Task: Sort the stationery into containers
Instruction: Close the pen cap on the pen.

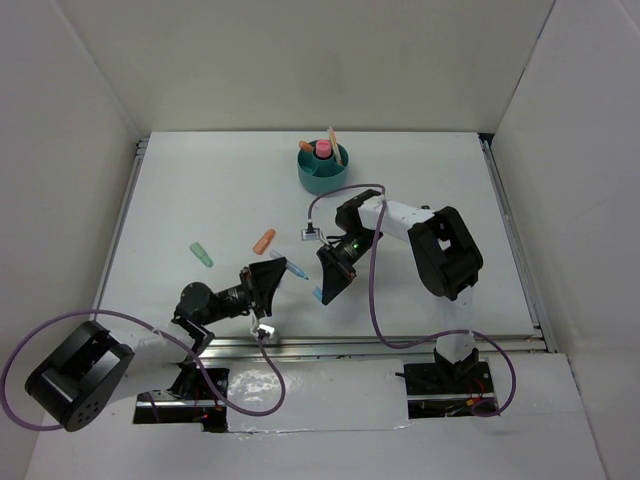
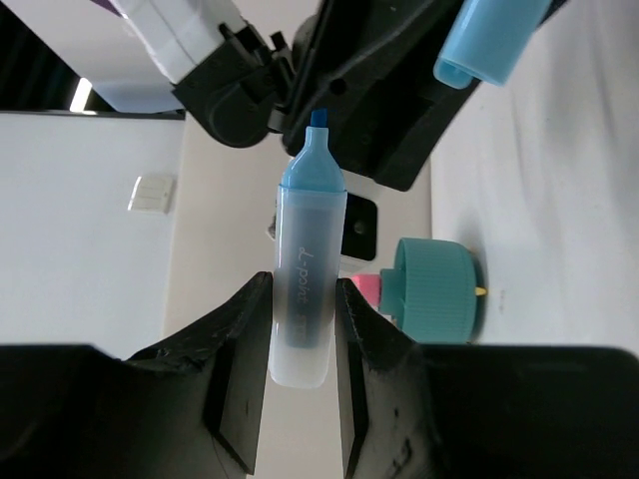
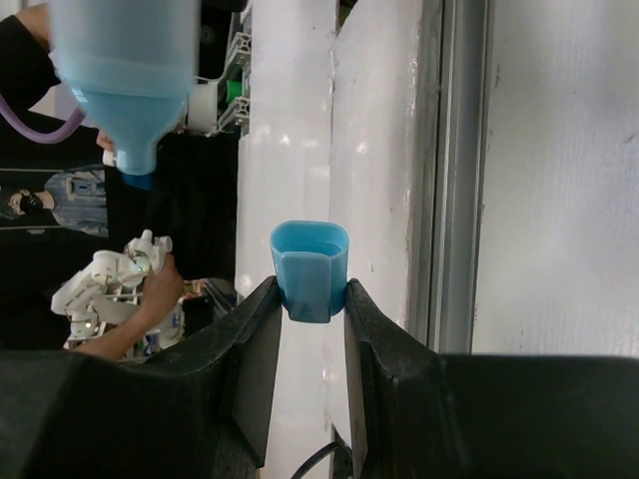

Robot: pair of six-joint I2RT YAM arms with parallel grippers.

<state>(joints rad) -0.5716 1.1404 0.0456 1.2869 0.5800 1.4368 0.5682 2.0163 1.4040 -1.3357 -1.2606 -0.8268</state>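
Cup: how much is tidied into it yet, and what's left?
Some pens already stand in the cup. In hand: the left claw holds a blue highlighter, the right claw its cap, not yet joined. Left on the table: a green stub and an orange stub.

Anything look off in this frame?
Yes: the blue highlighter in the left gripper is uncapped, its tip bare. A matching blue cap is pinched in the right gripper, apart from it. An orange stub and a mint green piece lie loose on the table, outside the teal cup.
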